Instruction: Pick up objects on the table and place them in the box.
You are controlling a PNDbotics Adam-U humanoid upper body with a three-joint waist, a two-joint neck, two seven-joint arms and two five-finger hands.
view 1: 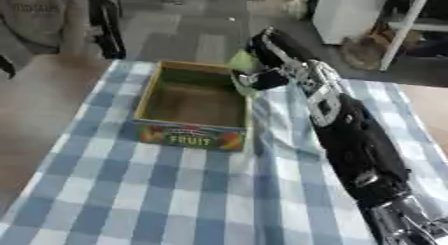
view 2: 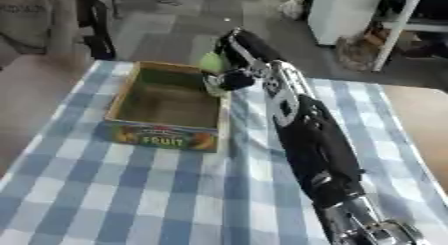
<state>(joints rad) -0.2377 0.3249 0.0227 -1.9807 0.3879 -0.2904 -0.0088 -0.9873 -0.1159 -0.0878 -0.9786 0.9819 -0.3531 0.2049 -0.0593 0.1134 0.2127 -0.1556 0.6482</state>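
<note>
A cardboard box [view 1: 149,96] with a "FRUIT" label on its front wall stands on the blue-and-white checked cloth, and its inside looks bare. My right arm runs from the lower right corner up to the box's far right corner. There my right hand [view 1: 273,45] is curled round a pale green object [view 1: 240,60], which hangs just over the box's right rim. Part of the green thing is hidden by the fingers, so I cannot make out its shape. The left hand shows in neither view.
The checked cloth [view 1: 166,189] covers the table in front of the box. The cloth's left edge [view 1: 61,139] runs diagonally, with a brown surface beyond it. A white cabinet [view 1: 350,11] and a black chair [view 1: 107,24] stand behind the table.
</note>
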